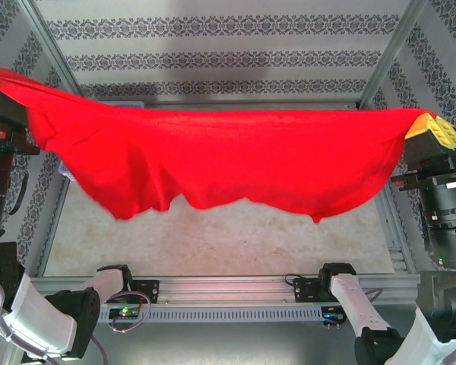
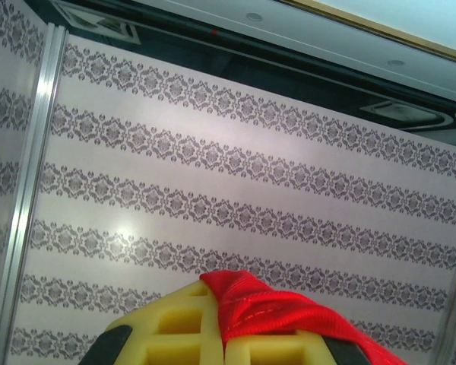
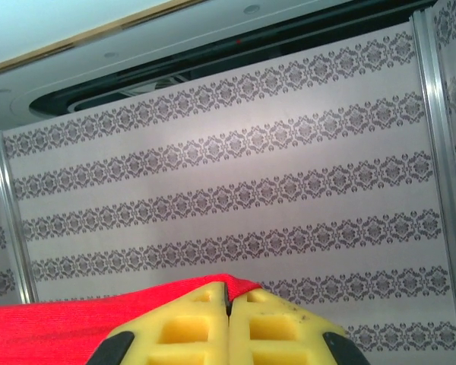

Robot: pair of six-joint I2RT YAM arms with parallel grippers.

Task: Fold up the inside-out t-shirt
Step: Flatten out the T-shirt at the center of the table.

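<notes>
Early in the job, by the look of it; no fold made yet. From above: the inside-out t-shirt [image 1: 228, 160] hanging well above the tabletop [image 1: 213, 243], stretched wide as one red sheet from over the tabletop's left side to over its right; plain red toward the camera, no print on view; lower edge uneven and drooping toward the tabletop, seemingly short of touching it, though hard to say for certain.

Left fingers [image 2: 175, 338] pressed together on a bunched corner of red cloth, high over the tabletop's left edge; a stitched seam just visible in the pinch. Right fingers [image 3: 190, 331] likewise clamped shut on the opposite end of the cloth, high over the tabletop's right edge, with the red sheet running off leftward from the pinch.

Done so far, judging from this: picked up, spread out and held between two grips. Left to do, probably: lowering and laying flat on the tabletop, smoothing out, then folding the sides and body over into a neat stack. Whether turning right side out belongs to the job, impossible to tell from the task wording alone.

Which edge sits in the two grips, whether shoulders, hem or sides, not clear from above; no neckline or sleeve distinguishable in the hanging sheet.
</notes>
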